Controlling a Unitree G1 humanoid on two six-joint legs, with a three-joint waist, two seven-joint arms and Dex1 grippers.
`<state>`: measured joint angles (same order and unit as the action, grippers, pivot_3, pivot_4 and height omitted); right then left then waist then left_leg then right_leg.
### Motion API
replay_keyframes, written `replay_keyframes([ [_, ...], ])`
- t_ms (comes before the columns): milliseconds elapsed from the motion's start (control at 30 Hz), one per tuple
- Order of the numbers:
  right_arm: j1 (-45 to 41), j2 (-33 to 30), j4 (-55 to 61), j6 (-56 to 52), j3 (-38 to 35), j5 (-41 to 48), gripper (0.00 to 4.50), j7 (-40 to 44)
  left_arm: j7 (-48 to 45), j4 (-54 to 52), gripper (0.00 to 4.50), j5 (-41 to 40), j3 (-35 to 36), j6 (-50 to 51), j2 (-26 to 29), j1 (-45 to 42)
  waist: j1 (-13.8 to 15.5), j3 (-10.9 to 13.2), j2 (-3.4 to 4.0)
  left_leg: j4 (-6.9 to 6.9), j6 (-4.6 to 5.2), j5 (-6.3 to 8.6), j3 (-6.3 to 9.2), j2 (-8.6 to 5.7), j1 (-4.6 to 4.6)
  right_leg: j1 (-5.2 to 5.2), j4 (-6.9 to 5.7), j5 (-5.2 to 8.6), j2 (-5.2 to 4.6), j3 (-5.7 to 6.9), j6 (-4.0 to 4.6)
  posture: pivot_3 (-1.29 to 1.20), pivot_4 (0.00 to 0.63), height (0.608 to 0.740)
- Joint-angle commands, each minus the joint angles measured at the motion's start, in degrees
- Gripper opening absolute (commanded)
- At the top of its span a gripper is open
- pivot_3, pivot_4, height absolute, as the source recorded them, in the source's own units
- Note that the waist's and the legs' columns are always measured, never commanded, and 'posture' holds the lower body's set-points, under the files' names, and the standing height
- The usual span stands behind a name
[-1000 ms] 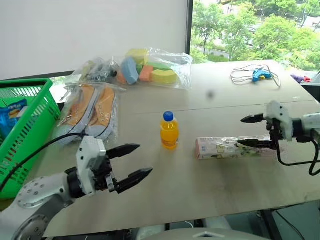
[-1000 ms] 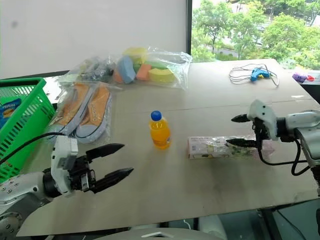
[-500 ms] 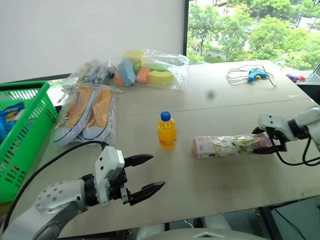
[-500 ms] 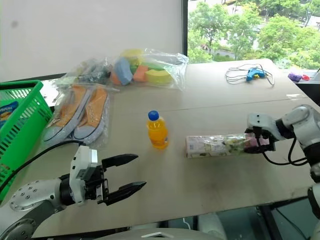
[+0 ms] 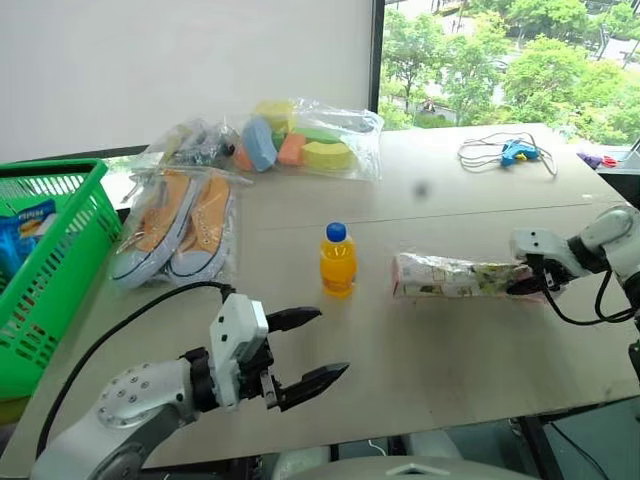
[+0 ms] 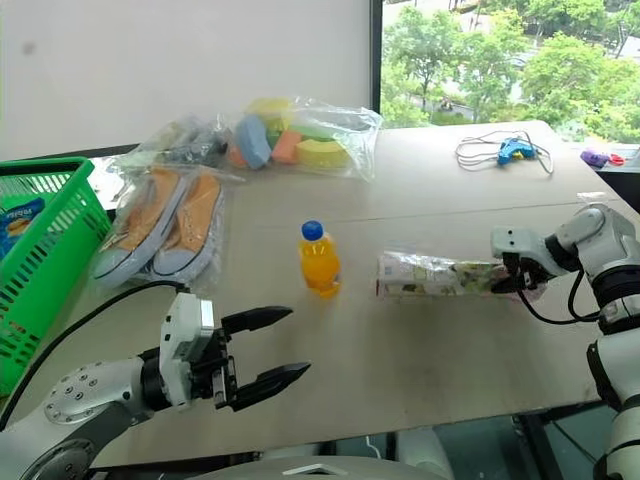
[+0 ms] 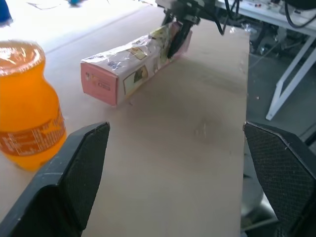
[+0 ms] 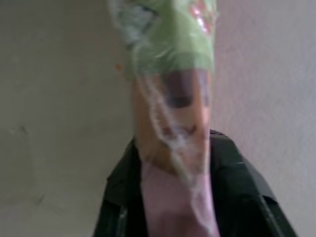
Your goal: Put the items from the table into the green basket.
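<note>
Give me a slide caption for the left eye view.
Right gripper shut on packet; left gripper open near bottle.

One bottle point(image 5: 338, 261), one packet point(image 5: 450, 277), three bags (shoes point(image 5: 176, 236), foam blocks point(image 5: 300, 143), dark grey items), one basket point(image 5: 60, 290).

Basket point(image 5: 60, 290) left, sneakers point(image 5: 175, 235) beside it, bottle point(image 5: 338, 262) centre (packet point(image 5: 450, 276) right)

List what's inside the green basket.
The green basket holds a blue snack bag, seen through the open top. Its lattice wall and the picture's edge hide whatever else lies inside.
</note>
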<state>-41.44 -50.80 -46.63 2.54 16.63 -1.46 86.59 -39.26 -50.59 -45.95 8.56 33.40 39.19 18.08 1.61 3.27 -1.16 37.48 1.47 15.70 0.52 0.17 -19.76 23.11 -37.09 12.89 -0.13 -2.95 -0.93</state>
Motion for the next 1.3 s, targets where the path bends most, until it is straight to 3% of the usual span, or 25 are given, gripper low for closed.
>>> replay_keyframes([
  [33,6.2,-6.0,17.2,-14.7,-7.9,18.9,0.39,5.9,7.3,-1.9,4.5,-6.9,0.7,2.3,-2.0,-4.7,0.6,0.1,0.17,0.01,0.0,0.0,0.02,-0.01,0.0,0.0,-0.01,-0.01,-0.01,-0.03,-0.02,0.15,0.0,0.74],
  [167,16.0,-10.0,37.6,-33.1,-20.1,35.0,0.39,3.1,14.5,0.5,4.5,-16.0,1.2,5.1,-3.7,-11.3,1.1,0.0,0.53,0.02,0.02,0.01,0.14,-0.02,-0.13,0.11,-0.05,-0.16,0.03,-0.06,-0.3,0.13,0.0,0.74],
  [267,18.1,-7.4,51.4,-42.6,-25.2,44.3,0.39,-5.5,18.4,3.2,4.5,-20.8,0.3,6.0,-5.1,-17.5,0.6,0.0,0.49,0.01,0.02,0.01,0.19,0.05,-0.08,0.09,-0.06,-0.15,0.2,0.05,-0.32,0.09,0.0,0.74],
  [467,16.5,2.8,70.7,-51.1,-21.2,52.7,0.39,-19.0,20.9,9.7,4.5,-26.3,-1.4,6.3,-8.6,-27.6,-0.6,0.0,0.23,0.06,0.0,0.0,0.0,0.02,0.02,-0.03,-0.24,-0.04,0.45,0.05,-0.09,0.03,0.0,0.74],
  [600,13.7,9.1,73.0,-52.2,-15.8,52.4,0.39,-22.9,19.5,13.1,4.5,-28.9,-1.8,6.3,-9.9,-31.8,-1.0,0.0,0.13,0.27,-0.01,0.0,-0.05,0.01,-0.04,0.03,-0.24,-0.05,0.42,0.03,-0.09,0.03,0.0,0.74],
  [733,13.3,10.0,72.4,-50.6,-12.9,49.7,0.39,-22.0,18.2,13.0,4.5,-29.6,-2.3,6.9,-9.4,-32.6,-1.0,0.0,0.08,0.28,0.0,0.01,-0.04,-0.04,-0.2,0.13,-0.06,-0.1,0.26,-0.07,-0.19,0.03,0.0,0.74],
  [867,12.5,11.6,68.3,-51.1,-10.9,49.4,0.39,-20.6,16.0,10.2,4.5,-35.4,-2.6,8.8,-8.1,-30.6,-0.9,0.0,0.05,0.28,0.03,0.03,-0.02,-0.05,-0.32,0.13,0.13,-0.22,0.22,-0.02,-0.38,0.06,0.0,0.74],
  [1133,11.0,11.1,64.6,-50.7,-9.0,48.4,0.39,-15.8,16.4,8.5,4.5,-47.6,-1.5,9.1,-5.6,-29.6,-0.8,0.0,0.05,0.28,0.05,0.04,0.05,-0.02,-0.32,0.16,0.12,-0.2,0.22,0.06,-0.35,0.08,0.0,0.74],
  [1300,10.5,10.2,64.8,-51.7,-7.4,48.0,0.39,-14.4,16.6,9.0,4.5,-50.3,-2.0,8.9,-4.9,-30.9,-0.8,0.0,0.03,0.28,0.05,0.04,0.04,-0.04,-0.32,0.15,0.12,-0.2,0.22,0.02,-0.36,0.07,0.0,0.74],
])
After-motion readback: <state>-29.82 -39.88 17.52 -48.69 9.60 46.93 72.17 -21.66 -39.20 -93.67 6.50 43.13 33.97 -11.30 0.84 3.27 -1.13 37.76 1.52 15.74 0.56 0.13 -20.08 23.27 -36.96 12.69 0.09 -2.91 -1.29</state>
